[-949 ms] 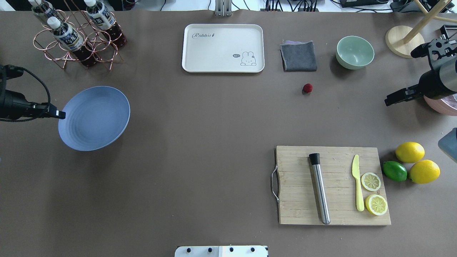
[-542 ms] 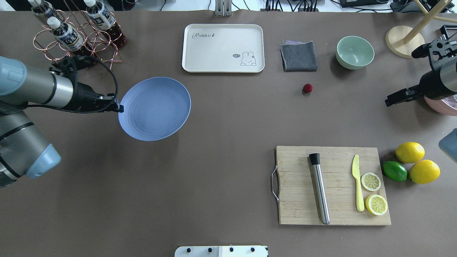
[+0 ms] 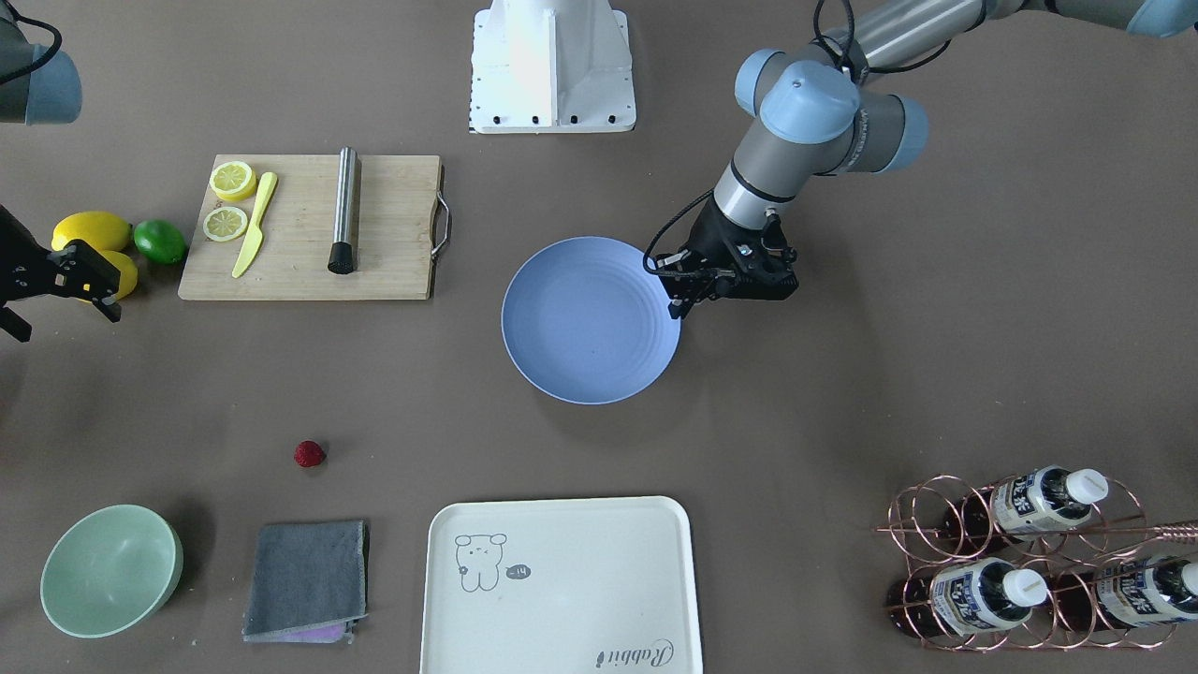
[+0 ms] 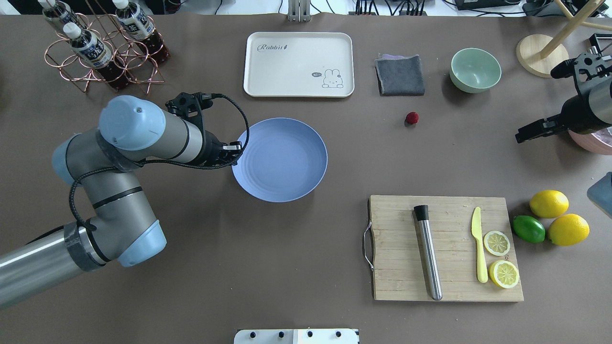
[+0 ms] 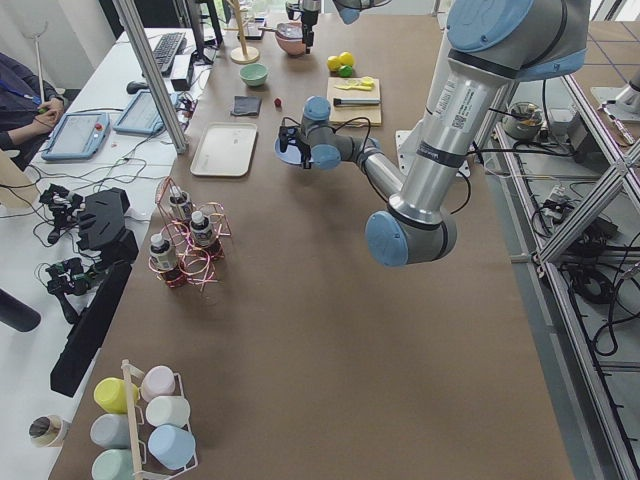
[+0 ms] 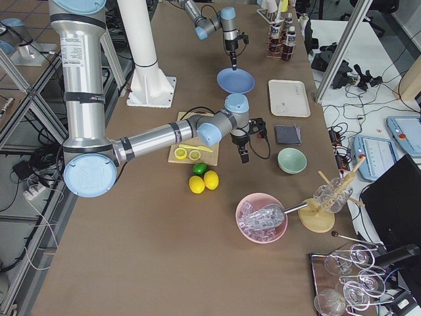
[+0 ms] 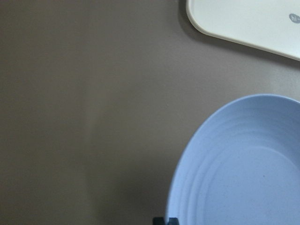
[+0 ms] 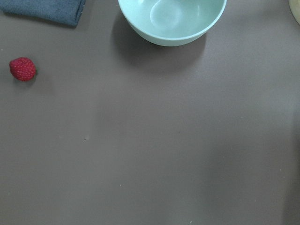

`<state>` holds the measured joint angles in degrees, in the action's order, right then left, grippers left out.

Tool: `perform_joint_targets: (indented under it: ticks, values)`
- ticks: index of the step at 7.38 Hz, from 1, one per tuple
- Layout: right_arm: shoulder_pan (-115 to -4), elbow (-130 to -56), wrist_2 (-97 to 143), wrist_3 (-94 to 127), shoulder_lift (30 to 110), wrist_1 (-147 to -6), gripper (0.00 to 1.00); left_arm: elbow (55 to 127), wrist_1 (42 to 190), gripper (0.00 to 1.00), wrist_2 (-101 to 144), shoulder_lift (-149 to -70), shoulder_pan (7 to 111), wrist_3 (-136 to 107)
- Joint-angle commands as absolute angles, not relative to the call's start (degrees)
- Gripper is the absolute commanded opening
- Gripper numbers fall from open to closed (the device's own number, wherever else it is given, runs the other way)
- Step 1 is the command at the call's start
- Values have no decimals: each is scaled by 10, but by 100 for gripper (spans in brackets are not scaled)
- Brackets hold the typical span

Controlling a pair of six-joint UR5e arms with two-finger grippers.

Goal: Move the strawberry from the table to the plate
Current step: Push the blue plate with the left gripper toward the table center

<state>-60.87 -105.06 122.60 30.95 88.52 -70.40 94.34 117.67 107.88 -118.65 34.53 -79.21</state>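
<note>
The small red strawberry (image 4: 412, 118) lies on the grey-brown table (image 4: 296, 267), just in front of the grey cloth; it also shows in the front view (image 3: 309, 454) and at the left of the right wrist view (image 8: 22, 69). The periwinkle plate (image 4: 282, 160) sits level near the table's middle. My left gripper (image 4: 237, 148) is shut on the plate's left rim, seen too in the front view (image 3: 676, 300). Whether the plate touches the table I cannot tell. My right gripper (image 4: 525, 133) hovers open and empty at the right edge, well right of the strawberry.
A cream tray (image 4: 299, 64), grey cloth (image 4: 400, 75) and mint bowl (image 4: 475, 69) line the far side. A cutting board (image 4: 397, 267) carries a muddler, knife and lemon slices, with lemons (image 4: 550, 203) and a lime beside it. A bottle rack (image 4: 103, 52) stands far left.
My left arm has carried the plate from the table's left side rightward to the middle, and the plate has gone from tilted to level. The right arm and strawberry have stayed put.
</note>
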Motion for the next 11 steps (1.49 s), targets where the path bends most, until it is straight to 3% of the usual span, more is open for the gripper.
perform_joint_targets:
  ticks: [1, 4, 5, 6, 7, 9, 11]
  values:
    - [-609, -1051, 1227, 310, 884, -704, 100, 908, 1177, 0, 1057, -1208, 337, -797]
    - [-608, -1050, 1228, 310, 880, -706, 100, 895, 1188, 0, 1052, -1217, 335, -797]
    - [-608, -1050, 1228, 310, 880, -707, 100, 895, 1188, 14, 1052, -1216, 335, -796]
    - [-608, -1050, 1229, 310, 878, -707, 100, 895, 1186, 52, 1051, -1216, 335, -795]
    - [-607, -1049, 1230, 310, 874, -710, 100, 897, 1185, 98, 1048, -1212, 337, -794]
    - [-599, -1049, 1230, 322, 864, -715, 100, 917, 1178, 98, 1058, -1195, 376, -769]
    - [-576, -1033, 1225, 374, 818, -735, 100, 969, 1177, 98, 1147, -1097, 456, -678]
